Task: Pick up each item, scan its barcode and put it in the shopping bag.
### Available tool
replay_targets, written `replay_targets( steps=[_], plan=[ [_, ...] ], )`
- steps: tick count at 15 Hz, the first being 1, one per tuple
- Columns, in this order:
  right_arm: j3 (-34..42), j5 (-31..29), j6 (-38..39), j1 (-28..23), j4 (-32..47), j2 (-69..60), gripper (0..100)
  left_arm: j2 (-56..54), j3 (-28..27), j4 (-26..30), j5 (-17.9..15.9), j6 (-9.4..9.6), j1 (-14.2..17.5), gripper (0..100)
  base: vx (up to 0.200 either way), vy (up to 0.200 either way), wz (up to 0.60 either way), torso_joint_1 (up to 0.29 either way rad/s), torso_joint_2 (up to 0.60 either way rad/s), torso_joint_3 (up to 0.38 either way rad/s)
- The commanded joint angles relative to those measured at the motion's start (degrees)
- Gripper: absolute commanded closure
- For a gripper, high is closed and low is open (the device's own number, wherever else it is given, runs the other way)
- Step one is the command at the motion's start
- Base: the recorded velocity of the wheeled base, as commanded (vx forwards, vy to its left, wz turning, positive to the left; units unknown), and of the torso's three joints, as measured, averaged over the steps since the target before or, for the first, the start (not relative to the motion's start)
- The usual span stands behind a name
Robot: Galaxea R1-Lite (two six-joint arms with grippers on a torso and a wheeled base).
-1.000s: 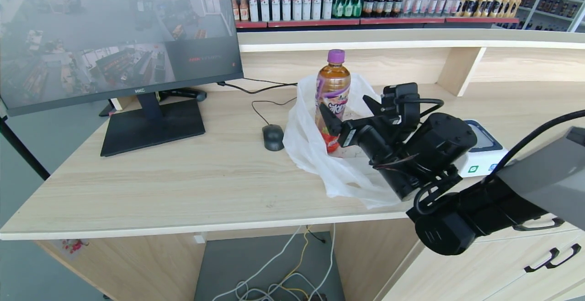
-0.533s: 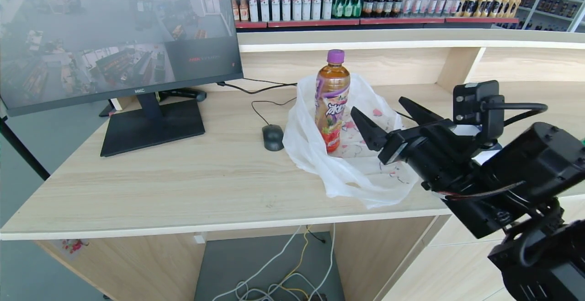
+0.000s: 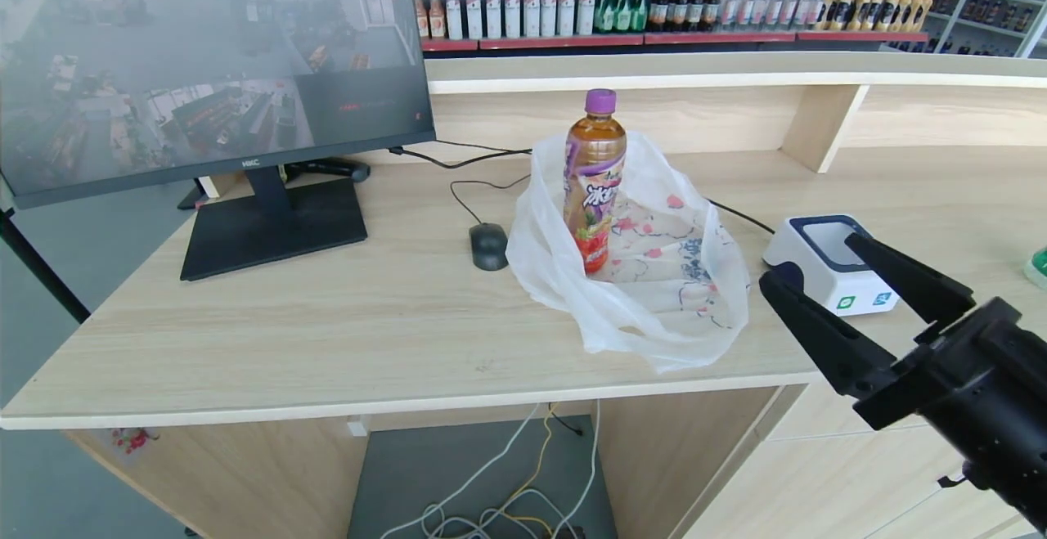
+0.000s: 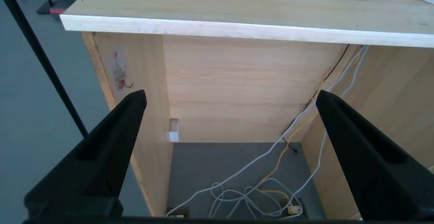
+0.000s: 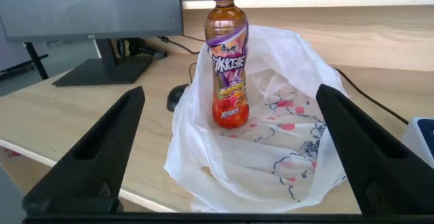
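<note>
A tea bottle (image 3: 595, 179) with a purple cap stands upright inside the white plastic shopping bag (image 3: 654, 277) on the wooden counter; the right wrist view shows the same bottle (image 5: 228, 58) and bag (image 5: 271, 156). A white barcode scanner (image 3: 828, 261) sits to the right of the bag. My right gripper (image 3: 863, 298) is open and empty, off the counter's front right, pointing toward the scanner and bag. My left gripper (image 4: 230, 142) is open and empty, held low in front of the counter's underside.
A monitor (image 3: 204, 65) on a black stand occupies the counter's left, with a mouse (image 3: 488, 245) and cables beside the bag. A green object (image 3: 1037, 267) lies at the far right edge. Loose wires (image 4: 271, 183) hang under the counter. A raised shelf runs along the back.
My right gripper has pulled back from the bottle in the bag, moving right and toward the counter's front, leaving the bottle standing in the bag and uncovering the scanner.
</note>
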Motion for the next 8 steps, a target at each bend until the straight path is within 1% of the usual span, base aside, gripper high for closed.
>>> replay_targets(
  steps=[1, 4, 8],
  plan=[
    [4.7, 0.4, 0.1, 0.1, -0.1, -6.9, 0, 0.0, 0.0, 0.0, 0.1, -0.03, 0.0, 0, 0.000, 0.000, 0.00, 0.000, 0.00, 0.000],
    [6.0, 0.4, 0.1, 0.1, -0.1, -7.9, 0, 0.0, 0.0, 0.0, 0.0, -0.21, 0.0, 0, 0.000, 0.000, 0.00, 0.000, 0.00, 0.000],
    [5.3, 0.5, 0.1, 0.7, -0.1, -6.7, 0, 0.0, 0.0, 0.0, 0.1, -0.12, 0.0, 0, 0.000, 0.000, 0.00, 0.000, 0.00, 0.000]
  ],
)
